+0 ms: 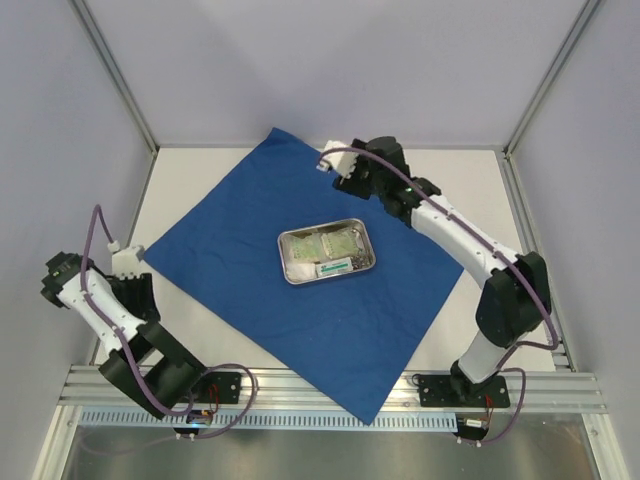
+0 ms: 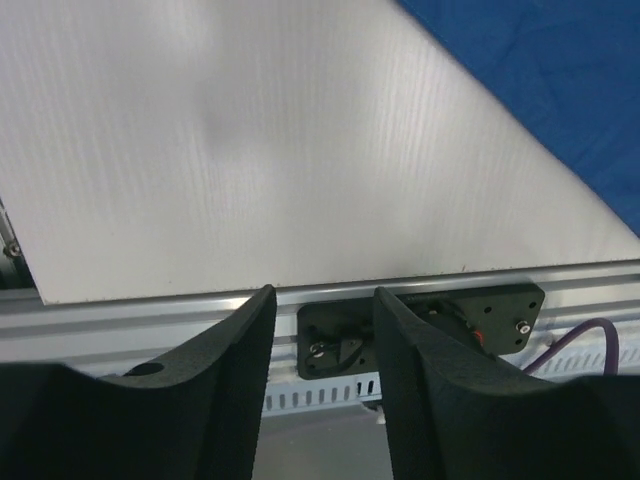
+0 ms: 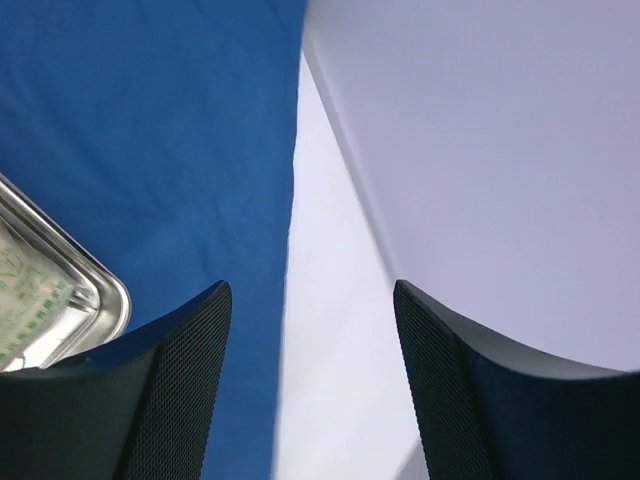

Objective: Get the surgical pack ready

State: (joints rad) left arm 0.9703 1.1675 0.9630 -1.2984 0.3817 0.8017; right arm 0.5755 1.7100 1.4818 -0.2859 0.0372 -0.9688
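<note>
The surgical pack's royal-blue drape [image 1: 260, 260] lies spread flat as a diamond on the white table. A small steel tray [image 1: 328, 254] holding packets rests on its middle. My right gripper [image 1: 338, 172] hovers over the drape's far edge near the back corner. In the right wrist view its jaws [image 3: 311, 285] stand wide open and empty, with the drape's edge [image 3: 200, 150] and the tray's rim [image 3: 95, 290] to the left. My left gripper [image 1: 133, 280] sits off the drape's left corner. Seen from the left wrist, it [image 2: 325, 292] is open with nothing between its fingers.
Bare white table [image 2: 250, 150] lies to the left of the drape [image 2: 560, 70]. An aluminium rail [image 1: 330, 385] with both arm mounts runs along the near edge. Grey walls and frame posts [image 1: 120, 80] close in the back and sides.
</note>
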